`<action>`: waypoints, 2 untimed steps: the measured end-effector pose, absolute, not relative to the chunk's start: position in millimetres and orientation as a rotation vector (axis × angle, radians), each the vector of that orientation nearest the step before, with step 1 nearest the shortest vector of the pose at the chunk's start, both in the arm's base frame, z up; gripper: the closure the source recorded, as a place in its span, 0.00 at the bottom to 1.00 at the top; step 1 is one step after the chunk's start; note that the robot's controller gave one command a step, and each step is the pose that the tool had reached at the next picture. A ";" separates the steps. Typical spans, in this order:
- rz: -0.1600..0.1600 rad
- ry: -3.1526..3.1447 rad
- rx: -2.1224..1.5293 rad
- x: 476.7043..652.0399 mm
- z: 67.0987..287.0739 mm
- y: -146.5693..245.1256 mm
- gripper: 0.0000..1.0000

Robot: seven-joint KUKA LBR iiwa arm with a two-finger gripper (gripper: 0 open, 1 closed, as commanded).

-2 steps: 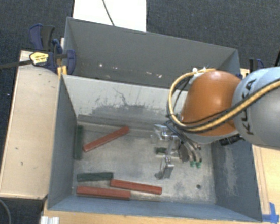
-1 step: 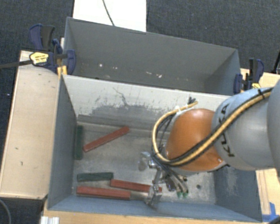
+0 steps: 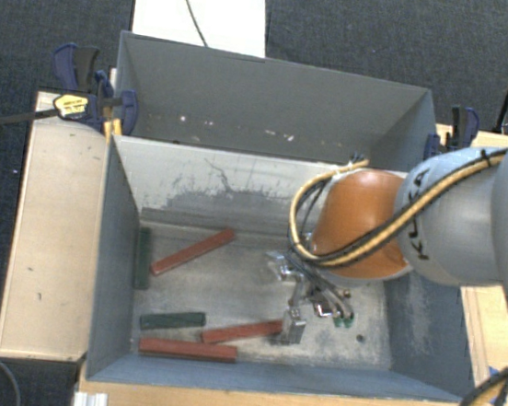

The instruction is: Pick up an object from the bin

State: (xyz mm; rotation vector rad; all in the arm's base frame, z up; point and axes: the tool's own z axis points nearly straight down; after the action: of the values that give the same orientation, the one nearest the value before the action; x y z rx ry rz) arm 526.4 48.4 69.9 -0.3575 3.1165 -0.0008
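- Low over the bin (image 3: 268,97) floor, right of centre: gripper (image 3: 293,330) sits at the right end of a red-brown stick (image 3: 239,333), probably chosen because that end lies free of neighbours.
- Grip state: cannot tell whether it is open or closed, nor whether it has the stick; orange wrist cover (image 3: 358,225) looms above.
- Nearby: dark green stick (image 3: 172,321) just beside the stick's left end; second red-brown stick (image 3: 188,349) just below, along the front wall.
- Well apart: third red-brown stick (image 3: 194,252) lying slantwise; second dark green stick (image 3: 142,257) against the left wall.
- Obstruction, judged: front wall is close, so a lift may nudge the neighbours.
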 end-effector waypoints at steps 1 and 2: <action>0.001 3.119 -0.356 525.1 70.4 49.7 1.00; 0.003 3.099 -0.468 566.5 79.0 80.7 1.00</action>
State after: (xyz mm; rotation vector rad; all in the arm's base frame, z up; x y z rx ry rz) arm 566.5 80.7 79.0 -0.4680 3.0988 0.0025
